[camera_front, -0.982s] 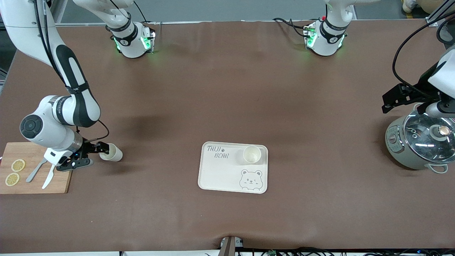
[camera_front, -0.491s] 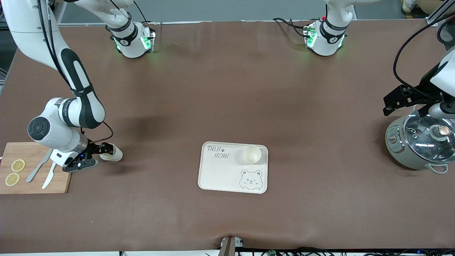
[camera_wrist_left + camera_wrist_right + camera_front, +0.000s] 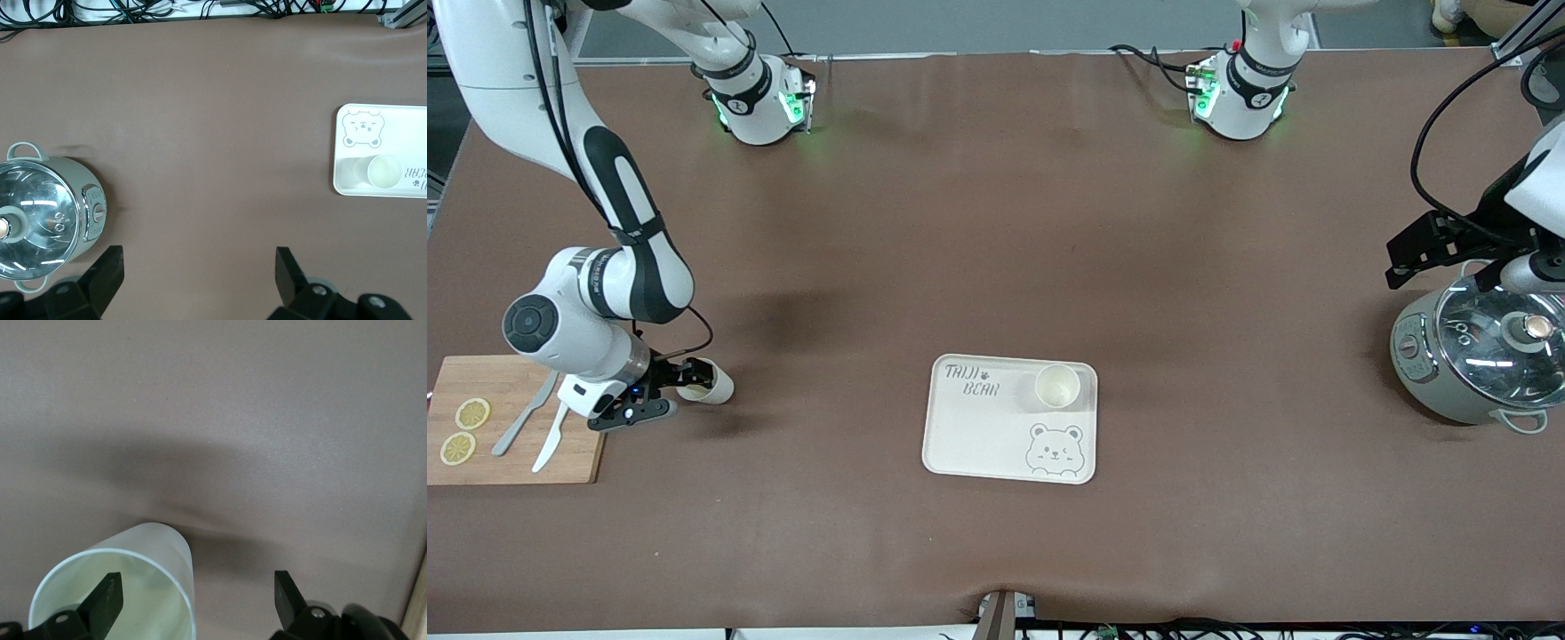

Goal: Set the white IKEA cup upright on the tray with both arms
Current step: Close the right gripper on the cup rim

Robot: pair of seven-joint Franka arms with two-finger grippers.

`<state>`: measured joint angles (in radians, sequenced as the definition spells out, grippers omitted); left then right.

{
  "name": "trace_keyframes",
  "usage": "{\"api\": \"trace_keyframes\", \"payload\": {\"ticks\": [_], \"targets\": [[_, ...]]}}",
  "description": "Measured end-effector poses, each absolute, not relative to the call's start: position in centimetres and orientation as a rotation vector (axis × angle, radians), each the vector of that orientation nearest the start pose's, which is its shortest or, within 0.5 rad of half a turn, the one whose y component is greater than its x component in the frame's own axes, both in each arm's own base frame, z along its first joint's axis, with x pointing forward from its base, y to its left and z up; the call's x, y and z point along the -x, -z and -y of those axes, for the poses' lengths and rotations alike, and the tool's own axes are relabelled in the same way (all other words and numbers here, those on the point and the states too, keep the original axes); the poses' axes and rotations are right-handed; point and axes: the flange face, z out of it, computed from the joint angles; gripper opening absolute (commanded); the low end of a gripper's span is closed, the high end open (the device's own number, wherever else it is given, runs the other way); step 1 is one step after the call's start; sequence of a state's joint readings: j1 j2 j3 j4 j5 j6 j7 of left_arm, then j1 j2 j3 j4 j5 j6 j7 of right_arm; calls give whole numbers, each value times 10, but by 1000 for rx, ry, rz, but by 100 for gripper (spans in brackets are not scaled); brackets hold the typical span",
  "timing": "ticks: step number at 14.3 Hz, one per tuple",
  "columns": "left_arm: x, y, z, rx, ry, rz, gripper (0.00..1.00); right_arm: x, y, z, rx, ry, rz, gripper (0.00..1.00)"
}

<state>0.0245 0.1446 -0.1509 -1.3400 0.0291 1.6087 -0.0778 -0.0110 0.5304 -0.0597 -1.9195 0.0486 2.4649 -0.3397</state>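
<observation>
Right gripper [image 3: 665, 391] is down low at the right arm's end of the brown table [image 3: 996, 222], just beside the wooden cutting board [image 3: 511, 462]. Its black fingers are spread wide, and one of them sits inside the mouth of a small white cup [image 3: 710, 382] that's lying on its side on the table. In the right wrist view you can see that finger [image 3: 103, 603] poking into the open rim of the tipped cup [image 3: 127, 587], while the other finger is outside, clear of the cup wall. So it's straddling the wall, not pinching it. The cup looks plain, smooth, slightly translucent white, no handle.

A second white cup [image 3: 1057, 386] just like it stands upright on the cream rectangular tray [image 3: 978, 436], in the corner farther from the front camera and toward the left arm's end. The tray has rounded corners, a raised rim, "TAIJI BEAR" lettering and a little grey bear drawing in the corner nearest the camera. It lies flat around the middle of the table.

Left gripper [image 3: 1432, 249] hangs in the air over the table by the grey-green cooker pot with a glass lid [image 3: 1476, 356], fingers spread apart and holding nothing; that arm is just waiting.

On the cutting board there are two lemon slices [image 3: 464, 431], a grey knife [image 3: 520, 425] and a white knife [image 3: 550, 437].
</observation>
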Motion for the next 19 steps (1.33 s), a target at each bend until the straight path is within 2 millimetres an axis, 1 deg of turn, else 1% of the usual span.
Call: {"api": "trace_keyframes", "payload": {"ticks": [2, 3, 4, 5, 7, 9, 11, 12, 13, 17, 19], "targets": [[-598, -652, 65, 3140, 175, -72, 100, -627, -212, 43, 3121, 19, 376, 100], [-597, -651, 65, 3140, 159, -72, 100, -627, -212, 43, 3121, 18, 376, 91], [-597, -650, 65, 3139, 150, -72, 100, -627, -212, 43, 3121, 19, 376, 72], [-597, -649, 65, 3139, 146, -71, 100, -627, -212, 43, 3121, 19, 375, 59], [-597, -649, 62, 3139, 142, -65, 100, -627, -212, 43, 3121, 19, 375, 38], [-596, -647, 58, 3138, 122, -55, 100, -627, -212, 43, 3121, 19, 374, 23], [-595, -645, 55, 3137, 92, -48, 100, -627, -212, 43, 3121, 20, 375, 10], [-595, -644, 54, 3137, 86, -45, 100, -627, -212, 43, 3121, 21, 375, 2], [-595, -644, 53, 3137, 83, -45, 100, -627, -212, 42, 3121, 21, 376, 0], [-595, -643, 53, 3137, 80, -45, 100, -631, -218, 39, 3116, 32, 384, 0], [-595, -643, 54, 3137, 80, -46, 100, -637, -227, 38, 3111, 8, 386, 0]]}}
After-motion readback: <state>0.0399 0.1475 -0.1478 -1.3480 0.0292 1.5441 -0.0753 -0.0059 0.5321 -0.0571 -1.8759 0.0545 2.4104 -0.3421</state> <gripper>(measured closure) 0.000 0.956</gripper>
